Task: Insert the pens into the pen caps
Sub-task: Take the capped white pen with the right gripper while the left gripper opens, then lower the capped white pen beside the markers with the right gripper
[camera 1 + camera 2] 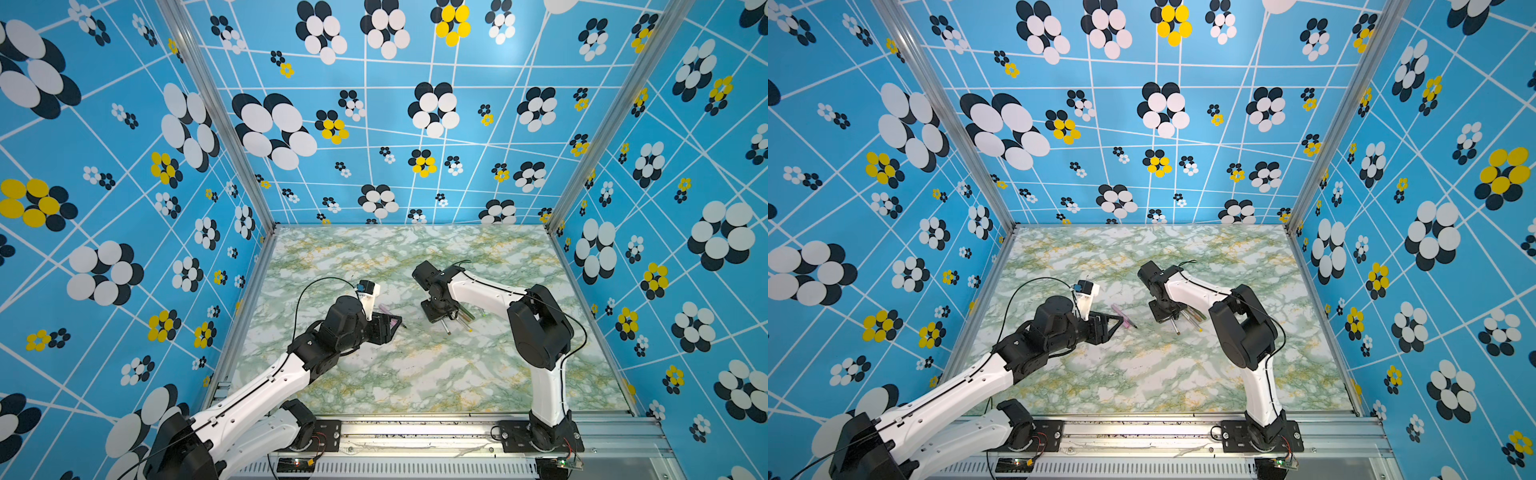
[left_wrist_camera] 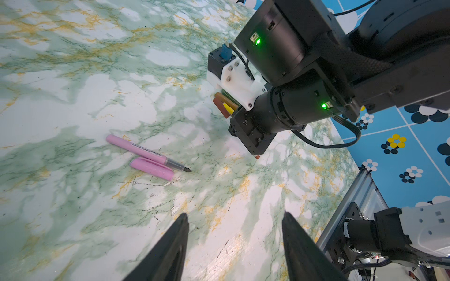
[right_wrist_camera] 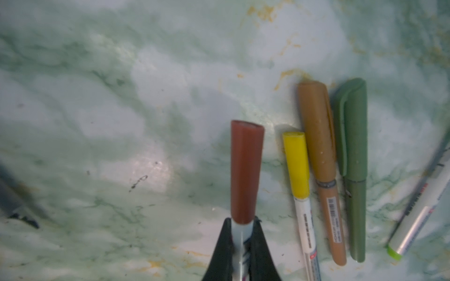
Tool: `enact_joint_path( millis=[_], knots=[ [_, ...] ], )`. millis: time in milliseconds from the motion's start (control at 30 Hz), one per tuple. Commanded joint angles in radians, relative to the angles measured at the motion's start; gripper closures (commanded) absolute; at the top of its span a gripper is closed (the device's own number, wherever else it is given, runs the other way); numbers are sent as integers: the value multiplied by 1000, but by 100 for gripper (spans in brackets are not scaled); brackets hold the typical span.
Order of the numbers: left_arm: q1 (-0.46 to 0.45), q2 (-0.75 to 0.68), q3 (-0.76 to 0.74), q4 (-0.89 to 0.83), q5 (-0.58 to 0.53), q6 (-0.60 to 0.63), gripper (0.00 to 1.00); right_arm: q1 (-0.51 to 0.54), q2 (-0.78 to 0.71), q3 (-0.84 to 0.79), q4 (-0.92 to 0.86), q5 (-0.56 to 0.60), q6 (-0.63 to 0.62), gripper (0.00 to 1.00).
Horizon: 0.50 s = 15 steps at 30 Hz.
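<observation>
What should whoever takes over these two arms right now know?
The left gripper is open and empty, near the uncapped pink pen and the pink cap lying side by side.
The right gripper is shut on the brown-capped pen.
Done: that one, plus the yellow-capped pen, tan pen and dark green pen lying capped beside it.
Left: cap the pink pen; check the light-green-ended pen, whose far end is out of view.

No wording is legible: the pink pen (image 2: 146, 153) and tan pen (image 3: 325, 170) carry barcode labels too small to read.
</observation>
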Motion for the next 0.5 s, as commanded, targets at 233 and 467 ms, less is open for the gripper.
enact_joint_path(
  millis=[233, 467],
  knots=[
    [5, 4, 12, -20, -13, 25, 37, -2, 39, 31, -59, 98, -41, 83],
    [5, -8, 16, -34, -17, 28, 37, -2, 42, 30, -61, 110, -44, 78]
  ],
)
